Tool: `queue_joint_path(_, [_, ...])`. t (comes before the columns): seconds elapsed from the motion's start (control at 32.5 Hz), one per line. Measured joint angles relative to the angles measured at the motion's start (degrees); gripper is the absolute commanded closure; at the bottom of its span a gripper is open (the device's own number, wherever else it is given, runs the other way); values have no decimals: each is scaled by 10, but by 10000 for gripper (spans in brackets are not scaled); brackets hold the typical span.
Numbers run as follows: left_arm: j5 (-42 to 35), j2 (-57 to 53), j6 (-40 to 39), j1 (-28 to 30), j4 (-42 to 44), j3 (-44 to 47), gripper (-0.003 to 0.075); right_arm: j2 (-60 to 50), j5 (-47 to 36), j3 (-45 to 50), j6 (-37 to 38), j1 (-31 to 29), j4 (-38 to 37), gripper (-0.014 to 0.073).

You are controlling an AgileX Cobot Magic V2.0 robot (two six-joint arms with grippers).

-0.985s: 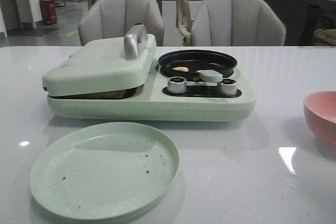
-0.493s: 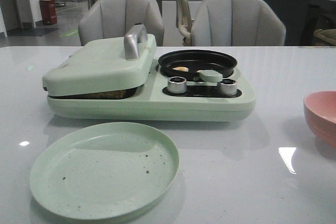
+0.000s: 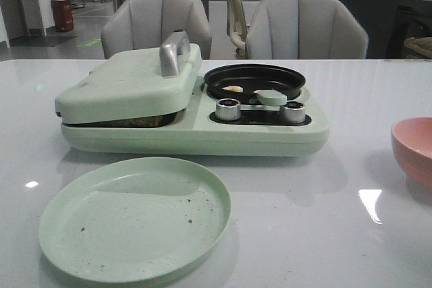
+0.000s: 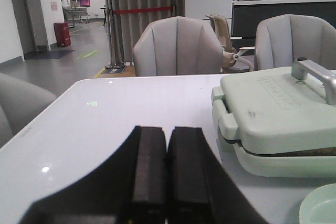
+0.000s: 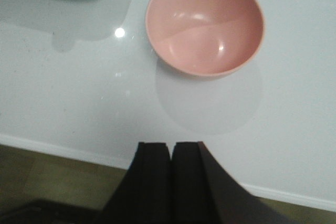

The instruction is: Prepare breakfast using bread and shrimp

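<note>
A thin brown edge of bread (image 3: 138, 122) shows under the shut lid (image 3: 128, 82) of the pale green breakfast maker (image 3: 196, 133). The same edge of bread (image 4: 310, 152) appears in the left wrist view. One small pale orange shrimp (image 3: 232, 88) lies in the black round pan (image 3: 254, 79) on the maker's right half, behind the round green knob (image 3: 271, 97). My left gripper (image 4: 167, 129) is shut and empty, well above the table to the left of the maker. My right gripper (image 5: 171, 144) is shut and empty at the table's near edge, in front of the pink bowl (image 5: 205, 22). Neither gripper appears in the front view.
A pale green plate (image 3: 135, 217) with a few crumbs lies in front of the maker. The pink bowl (image 3: 413, 150) stands at the right edge of the front view. Two silver dials (image 3: 228, 108) sit on the maker's front. Grey chairs (image 3: 155, 21) stand behind the table.
</note>
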Motion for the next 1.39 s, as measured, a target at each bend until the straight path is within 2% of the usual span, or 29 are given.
queue_joint_path(0.22, [0, 0, 0, 0, 0, 0, 619, -108, -114, 68, 0, -29, 3, 549])
queue_joint_path(0.49, [0, 0, 0, 0, 0, 0, 619, -249, -282, 207, 0, -37, 24, 549])
queue_joint_path(0.77, [0, 0, 0, 0, 0, 0, 619, -296, -408, 314, 0, -37, 37, 549])
queue_joint_path(1.02, [-1, 0, 0, 0, 0, 0, 619, -295, -458, 324, 0, -38, 49, 549])
queue_joint_path(1.39, [-1, 0, 0, 0, 0, 0, 619, -295, -459, 324, 0, -38, 50, 549])
